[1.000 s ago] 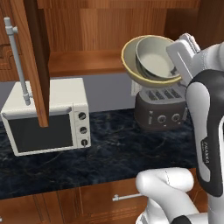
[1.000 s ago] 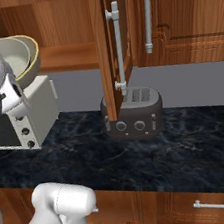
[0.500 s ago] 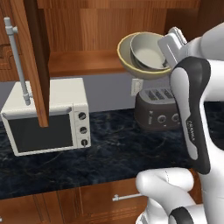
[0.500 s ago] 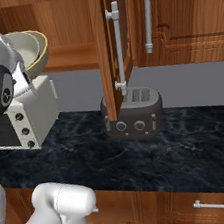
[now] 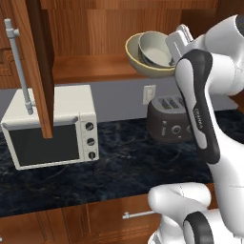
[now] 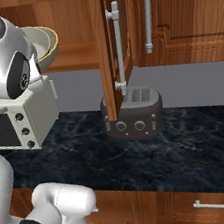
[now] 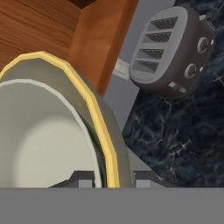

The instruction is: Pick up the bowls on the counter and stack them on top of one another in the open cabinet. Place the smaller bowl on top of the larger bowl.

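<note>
The two-finger gripper grips the nested smaller pale grey-white bowl and wider yellowish-beige bowl, tilted over the reddish-brown cabinet shelf's right front edge.

The hand holds the larger bowl by its right rim, up at the shelf of the open cabinet. The bowl tilts toward the camera, and the smaller bowl sits nested inside it. The cabinet door stands open at left, in front of the white microwave. Below the bowls, a dark toaster stands on the black countertop.
</note>
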### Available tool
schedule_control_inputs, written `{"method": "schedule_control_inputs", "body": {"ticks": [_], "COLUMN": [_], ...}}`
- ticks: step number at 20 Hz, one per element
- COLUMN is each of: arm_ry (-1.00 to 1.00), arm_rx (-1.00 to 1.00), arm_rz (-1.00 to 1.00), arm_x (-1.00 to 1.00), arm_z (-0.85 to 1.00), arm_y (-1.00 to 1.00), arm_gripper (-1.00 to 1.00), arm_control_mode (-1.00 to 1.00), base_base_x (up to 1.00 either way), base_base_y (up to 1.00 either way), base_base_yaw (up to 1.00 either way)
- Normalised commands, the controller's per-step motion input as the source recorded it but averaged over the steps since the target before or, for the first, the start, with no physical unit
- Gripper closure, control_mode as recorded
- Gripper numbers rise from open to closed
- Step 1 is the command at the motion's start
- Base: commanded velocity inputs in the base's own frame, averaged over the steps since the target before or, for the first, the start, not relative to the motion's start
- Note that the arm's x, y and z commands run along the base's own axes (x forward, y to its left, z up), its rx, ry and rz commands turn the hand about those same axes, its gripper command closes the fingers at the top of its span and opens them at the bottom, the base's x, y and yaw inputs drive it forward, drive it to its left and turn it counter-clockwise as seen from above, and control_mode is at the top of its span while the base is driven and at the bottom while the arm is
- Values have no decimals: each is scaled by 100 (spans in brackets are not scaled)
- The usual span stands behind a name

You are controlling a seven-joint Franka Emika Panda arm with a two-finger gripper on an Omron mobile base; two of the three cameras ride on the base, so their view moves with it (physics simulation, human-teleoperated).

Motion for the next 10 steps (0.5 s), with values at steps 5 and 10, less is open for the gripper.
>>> {"method": "schedule_control_inputs", "body": {"ticks": [5, 10], "arm_ry": [-6, 0], "arm_rx": [6, 7], "arm_rz": [-5, -4], "arm_x": [41, 48], "arm_z": [0, 0], "arm_y": [0, 0], "arm_gripper": [100, 100], "arm_control_mode": [-100, -100], "base_base_x": [0, 0], "base_base_y": [0, 0], "base_base_yaw": [0, 0]}}
